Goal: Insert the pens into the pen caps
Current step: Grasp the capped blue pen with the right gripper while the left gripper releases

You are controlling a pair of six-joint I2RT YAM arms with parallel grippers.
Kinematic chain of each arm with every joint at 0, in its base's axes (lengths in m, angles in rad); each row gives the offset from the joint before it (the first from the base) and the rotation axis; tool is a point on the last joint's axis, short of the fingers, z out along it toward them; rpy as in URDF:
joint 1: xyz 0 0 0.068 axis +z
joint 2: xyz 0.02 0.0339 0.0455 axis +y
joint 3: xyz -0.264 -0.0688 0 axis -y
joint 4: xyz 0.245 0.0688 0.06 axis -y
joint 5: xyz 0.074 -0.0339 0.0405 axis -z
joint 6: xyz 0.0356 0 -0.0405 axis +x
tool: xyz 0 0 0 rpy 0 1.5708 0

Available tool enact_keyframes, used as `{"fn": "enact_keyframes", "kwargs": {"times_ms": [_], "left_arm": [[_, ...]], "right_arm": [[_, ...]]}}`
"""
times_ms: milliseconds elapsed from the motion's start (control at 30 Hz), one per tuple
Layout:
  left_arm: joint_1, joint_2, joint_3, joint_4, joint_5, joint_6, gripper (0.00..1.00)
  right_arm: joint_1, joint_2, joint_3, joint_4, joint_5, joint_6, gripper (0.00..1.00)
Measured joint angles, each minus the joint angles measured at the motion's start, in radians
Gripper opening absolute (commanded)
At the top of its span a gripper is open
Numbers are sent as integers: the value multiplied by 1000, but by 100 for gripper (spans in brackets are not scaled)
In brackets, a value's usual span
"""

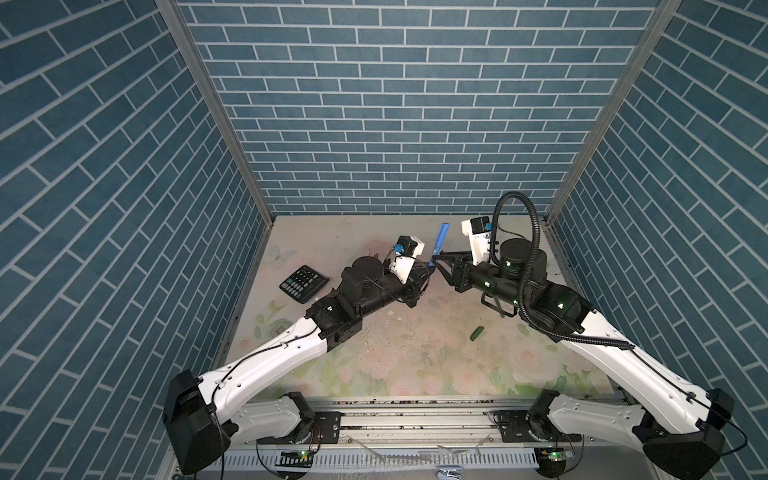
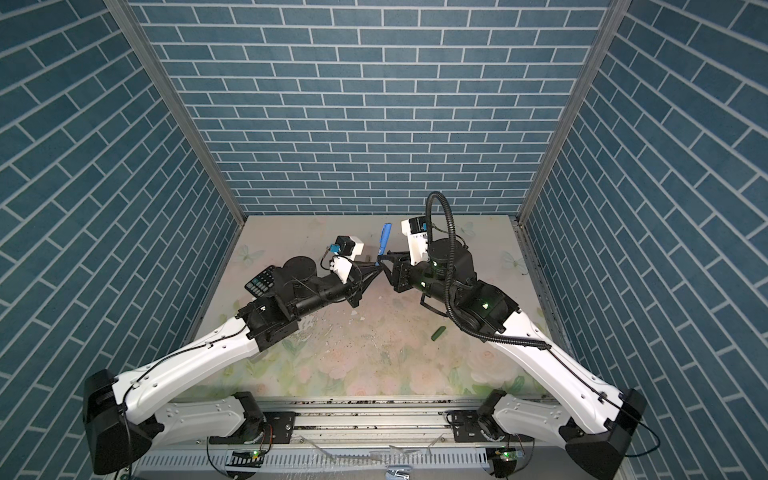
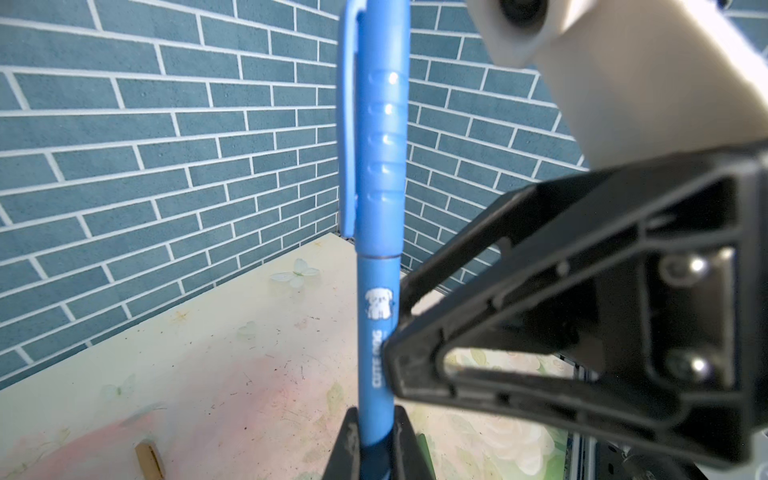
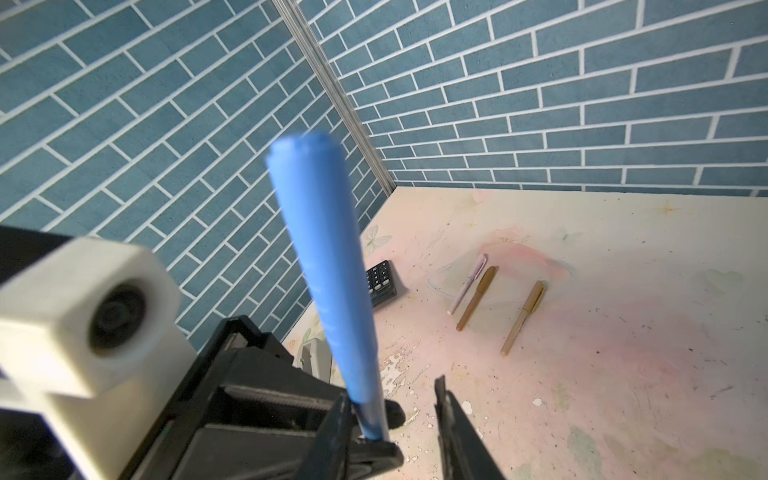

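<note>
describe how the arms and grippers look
White shells, black joints, lights, thin black cables on left arm and right arm. A ribbed black hose loops over the right one. Black triangular open-frame fingers, white camera blocks on left gripper and right gripper.

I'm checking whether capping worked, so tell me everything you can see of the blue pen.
The blue pen is matte plastic, its matching cap seated on top down to a thin seam; the cap is ribbed with a clip. A white dog print and lettering mark the barrel. It stands nearly upright above the table, lower end pinched in the shut left gripper. The right gripper is open, one finger beside the barrel; contact unclear.
</note>
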Motion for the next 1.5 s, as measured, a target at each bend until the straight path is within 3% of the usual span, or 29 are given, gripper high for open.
{"fn": "enact_keyframes", "kwargs": {"times_ms": [333,600,900,1400,1467,1500], "left_arm": [[75,-56,-97,132,72,-124,0],[88,-50,-149,217,148,-225,0],[88,-38,-154,252,178,-258,0],[88,-38,-154,262,189,-268,0],[89,-38,-154,263,189,-272,7],[89,-38,-154,264,188,-274,18]], "right_arm": [[0,-60,2,-23,-13,-44,24],[0,-53,-53,54,-59,-79,26],[0,47,-25,108,-107,-102,29],[0,70,-19,143,-129,-102,14],[0,70,-19,144,-129,-103,13],[0,70,-19,145,-129,-104,13]]}}
